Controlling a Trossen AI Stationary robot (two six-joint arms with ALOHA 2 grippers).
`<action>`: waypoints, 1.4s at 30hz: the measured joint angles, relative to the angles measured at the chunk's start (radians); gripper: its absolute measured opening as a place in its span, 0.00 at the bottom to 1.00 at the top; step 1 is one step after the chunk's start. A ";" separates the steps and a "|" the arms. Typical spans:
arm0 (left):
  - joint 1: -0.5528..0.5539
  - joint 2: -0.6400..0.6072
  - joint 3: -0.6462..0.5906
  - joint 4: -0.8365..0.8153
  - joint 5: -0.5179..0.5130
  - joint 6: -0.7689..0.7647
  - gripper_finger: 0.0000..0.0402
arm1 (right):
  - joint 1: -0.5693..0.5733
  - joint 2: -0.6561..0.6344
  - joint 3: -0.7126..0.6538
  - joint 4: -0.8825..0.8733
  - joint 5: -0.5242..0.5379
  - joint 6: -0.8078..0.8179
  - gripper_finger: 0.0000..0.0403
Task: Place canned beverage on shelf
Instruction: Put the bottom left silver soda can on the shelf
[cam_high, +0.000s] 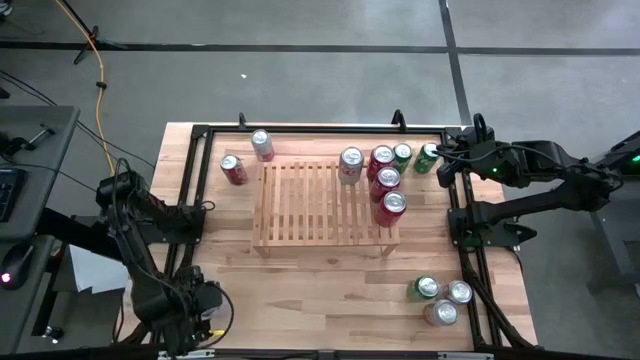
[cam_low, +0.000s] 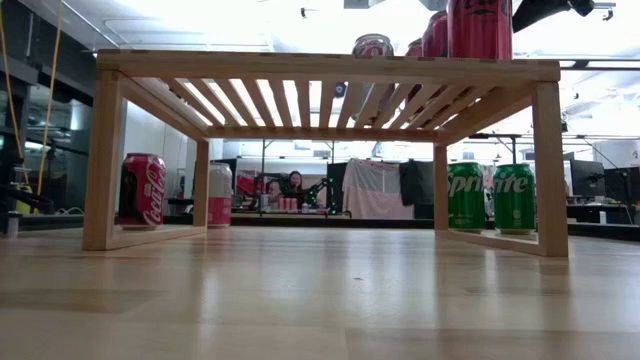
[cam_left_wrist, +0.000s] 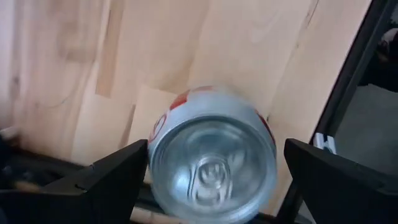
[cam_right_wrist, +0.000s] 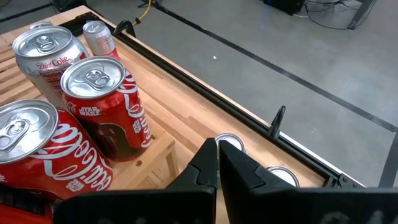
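Because your left hand (cam_left_wrist: 211, 180) sits low at the table's (cam_high: 330, 275) near-left corner with its fingers spread around a can (cam_left_wrist: 212, 165), not yet pinching it, that can stays off the shelf (cam_high: 310, 205), while your right hand (cam_right_wrist: 217, 163), pressed together, waits above the green cans (cam_high: 415, 156).

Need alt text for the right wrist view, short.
The right pincer, shut, hovers over the back edge of the table above two green can tops. Beside it, two red Coca-Cola cans and a silver Diet Coke can stand on the wooden slatted shelf; grey floor lies beyond.
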 joint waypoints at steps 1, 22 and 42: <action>0.000 0.000 -0.017 0.014 0.003 0.001 0.91 | 0.000 0.000 0.000 0.000 -0.001 0.000 0.00; 0.238 -0.220 0.112 0.035 0.066 0.040 0.70 | 0.001 -0.008 -0.001 0.234 -0.259 -0.065 0.00; 1.009 -0.334 0.622 0.050 -0.085 1.232 0.70 | -0.005 0.456 0.145 1.015 -0.752 -0.214 0.88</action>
